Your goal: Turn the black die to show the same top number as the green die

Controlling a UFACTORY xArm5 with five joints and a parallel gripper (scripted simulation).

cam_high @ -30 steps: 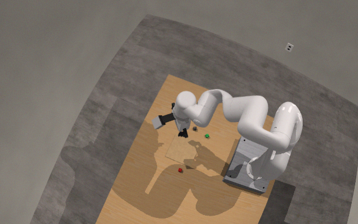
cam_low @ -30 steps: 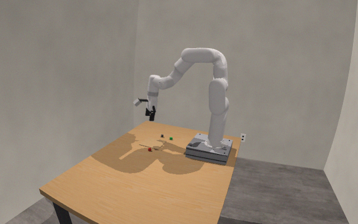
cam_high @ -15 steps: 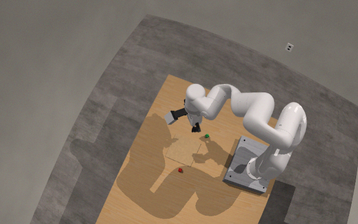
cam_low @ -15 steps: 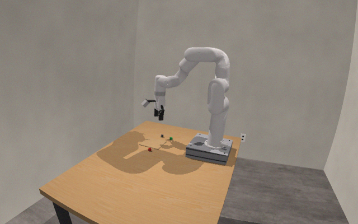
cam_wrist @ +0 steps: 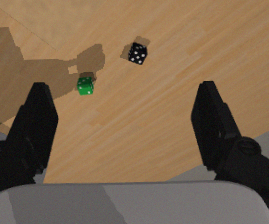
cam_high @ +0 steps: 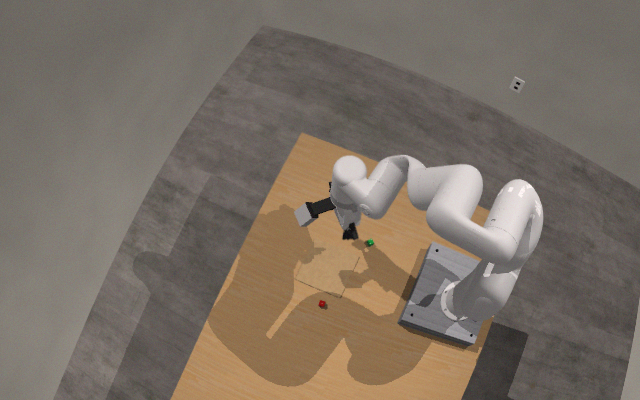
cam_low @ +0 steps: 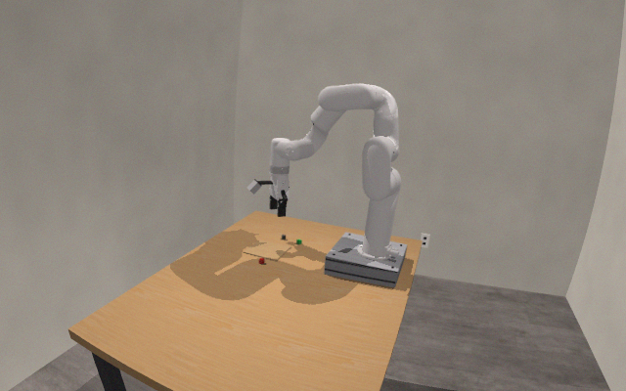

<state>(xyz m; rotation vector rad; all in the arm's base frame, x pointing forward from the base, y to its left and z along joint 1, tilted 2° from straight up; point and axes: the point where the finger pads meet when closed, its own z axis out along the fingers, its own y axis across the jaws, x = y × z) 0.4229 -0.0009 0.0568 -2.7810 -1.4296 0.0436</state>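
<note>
The black die [cam_wrist: 137, 52] with white pips lies on the bare table, off the mat, a short way from the green die [cam_wrist: 85, 84]. Their top numbers are too small to read. In the exterior view the black die [cam_low: 284, 237] and the green die [cam_low: 298, 241] sit just behind the thin tan mat [cam_low: 268, 251]. My gripper [cam_wrist: 124, 99] [cam_low: 280, 207] is open and empty. It hangs well above the black die. In the top view the gripper [cam_high: 350, 232] hides the black die, and the green die [cam_high: 370, 242] lies just right of it.
A red die [cam_high: 322, 303] lies on the table just off the near edge of the mat [cam_high: 327, 272]; it also shows in the exterior view [cam_low: 261, 261]. The arm's grey base [cam_low: 366, 265] stands at the table's right side.
</note>
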